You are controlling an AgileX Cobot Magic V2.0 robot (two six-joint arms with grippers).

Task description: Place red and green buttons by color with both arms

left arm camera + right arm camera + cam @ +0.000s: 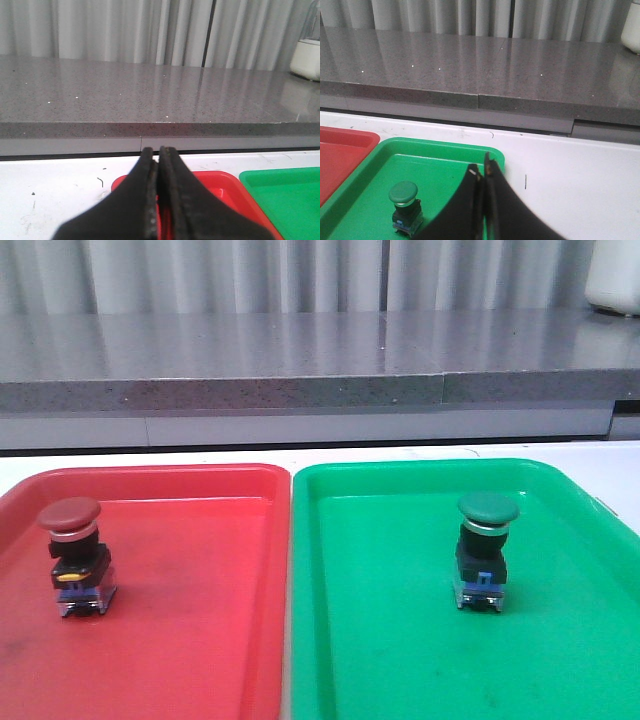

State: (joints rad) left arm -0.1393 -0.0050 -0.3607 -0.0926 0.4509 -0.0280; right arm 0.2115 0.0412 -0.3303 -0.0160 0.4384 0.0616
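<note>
The red button (72, 552) stands upright in the red tray (190, 640), toward its left side. Upright in the green tray (400, 640) stands the green button (484, 547), which the right wrist view also catches (404, 207). Neither arm appears in the front view. My left gripper (158, 150) is shut with nothing held, hovering over the near left corner of the red tray (220, 182). My right gripper (482, 170) is also shut and empty, held back short of the green tray and the green button.
A raised grey stone ledge (320, 360) runs along the back of the white table (150, 455). A white container (615, 280) sits at the ledge's far right. The two trays lie side by side, touching at the middle.
</note>
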